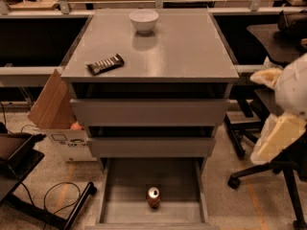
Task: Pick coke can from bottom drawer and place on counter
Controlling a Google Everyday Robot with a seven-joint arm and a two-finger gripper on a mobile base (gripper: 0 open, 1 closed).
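Observation:
The coke can (153, 197) stands upright in the open bottom drawer (120, 205), near the middle towards its front. The counter (182, 47) is the grey top of the cabinet. My arm and gripper (279, 137) show as white and cream shapes at the right edge. The gripper hangs beside the cabinet at the height of the middle drawers, well to the right of and above the can. It holds nothing that I can see.
A white bowl (144, 20) sits at the back of the counter and a dark snack bar (105, 64) at its front left. A cardboard box (57, 114) stands left of the cabinet. An office chair base (268, 174) is on the right, and cables (57, 200) lie on the floor at left.

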